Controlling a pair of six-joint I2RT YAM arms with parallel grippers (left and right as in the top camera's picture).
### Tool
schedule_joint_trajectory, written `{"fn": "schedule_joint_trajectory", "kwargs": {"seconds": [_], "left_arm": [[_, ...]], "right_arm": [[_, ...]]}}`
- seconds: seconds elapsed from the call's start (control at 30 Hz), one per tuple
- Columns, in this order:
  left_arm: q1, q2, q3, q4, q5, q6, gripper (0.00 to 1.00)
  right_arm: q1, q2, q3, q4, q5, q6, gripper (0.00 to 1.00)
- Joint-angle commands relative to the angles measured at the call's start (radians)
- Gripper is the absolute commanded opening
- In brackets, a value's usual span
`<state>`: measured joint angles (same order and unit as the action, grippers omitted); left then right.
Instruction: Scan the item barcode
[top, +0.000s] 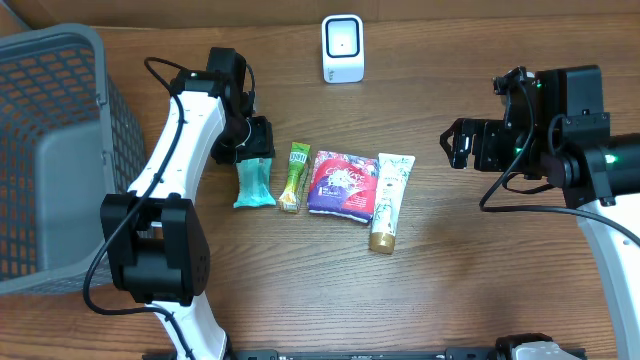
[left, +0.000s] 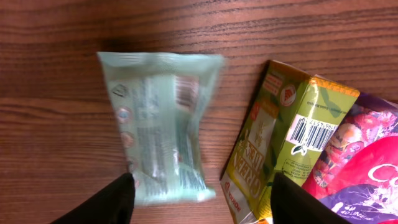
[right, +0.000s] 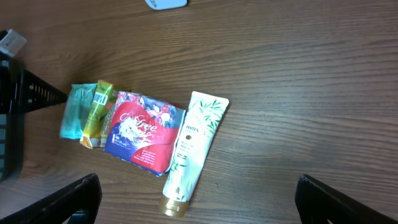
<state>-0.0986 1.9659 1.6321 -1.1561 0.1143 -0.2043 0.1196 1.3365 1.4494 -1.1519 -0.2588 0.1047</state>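
Several items lie in a row on the wooden table: a teal packet (top: 254, 183), a green box (top: 295, 176), a purple and red pack (top: 342, 185) and a white tube (top: 389, 200). The white scanner (top: 342, 48) stands at the back. My left gripper (top: 255, 150) hovers over the teal packet's far end. In the left wrist view its jaws (left: 202, 186) stand open. The teal packet (left: 161, 124) looks blurred between the fingers, and neither touches it. The green box (left: 280, 137) shows a barcode (left: 314, 132). My right gripper (top: 455, 143) is open, well right of the items.
A grey mesh basket (top: 60, 150) fills the left side of the table. In the right wrist view the white tube (right: 196, 140) lies diagonally with its gold cap toward me, and bare wood stretches to its right.
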Motion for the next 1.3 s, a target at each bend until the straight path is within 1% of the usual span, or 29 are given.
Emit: {"fn": "schedule_joint_trajectory", "kwargs": {"seconds": [0.0, 0.23, 0.4, 0.9, 1.27], "left_arm": [[0.000, -0.001, 0.045, -0.027, -0.010, -0.002, 0.63], [-0.002, -0.013, 0.269, -0.180, -0.010, 0.002, 0.63], [-0.002, -0.074, 0.368, -0.233, -0.010, 0.002, 0.63], [-0.002, -0.405, 0.378, -0.266, -0.022, 0.002, 0.64], [-0.002, -0.532, 0.377, -0.325, -0.076, 0.002, 0.65]], "right_arm": [[0.005, -0.001, 0.027, 0.006, -0.005, 0.000, 1.00], [0.005, -0.001, 0.027, 0.006, -0.005, 0.000, 1.00], [0.005, -0.001, 0.027, 0.006, -0.005, 0.000, 1.00], [0.005, -0.001, 0.027, 0.006, -0.005, 0.000, 1.00], [0.005, -0.001, 0.027, 0.006, -0.005, 0.000, 1.00]]}}
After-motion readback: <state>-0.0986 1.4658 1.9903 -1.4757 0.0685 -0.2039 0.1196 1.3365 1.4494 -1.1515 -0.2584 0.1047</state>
